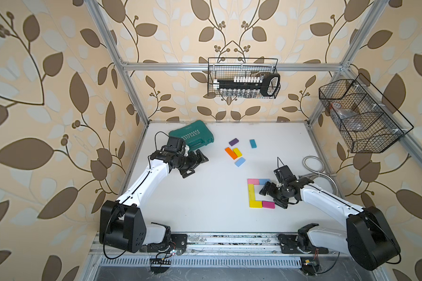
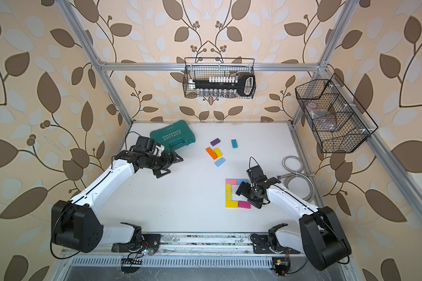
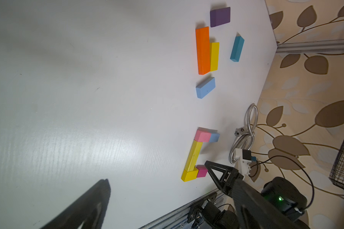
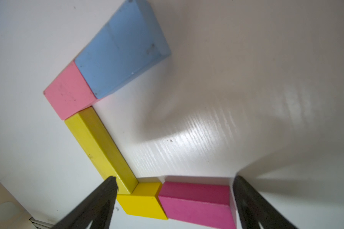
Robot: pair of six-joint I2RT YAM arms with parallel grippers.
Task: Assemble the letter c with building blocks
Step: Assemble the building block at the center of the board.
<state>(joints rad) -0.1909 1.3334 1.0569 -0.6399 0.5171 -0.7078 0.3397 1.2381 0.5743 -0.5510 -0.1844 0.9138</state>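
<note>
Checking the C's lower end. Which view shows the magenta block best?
Right wrist view: the magenta block fills the foreground, butted against a yellow block. Both top views show it small; the left wrist view, partly covered.

Green case [image 1: 193, 136] far left; coiled metal hose [image 1: 313, 157] right; back basket [image 1: 213, 75], side basket [image 1: 375, 136].

The smooth tabletop [image 1: 205, 194] is white. Near right lie flat rectangular blocks: pink block [image 1: 253, 181], light blue block [image 1: 264, 181], long yellow block [image 1: 251, 192], short yellow block [image 1: 255, 203], magenta block [image 1: 268, 204]. Farther: purple block [image 1: 234, 141], orange block [image 1: 230, 153], far yellow block [image 1: 237, 152], far light blue block [image 1: 240, 162], teal block [image 1: 253, 143]. Far left, the plastic case [image 1: 193, 136] is dark green. The wallpaper [image 1: 46, 97] is beige with brown leaves.
</note>
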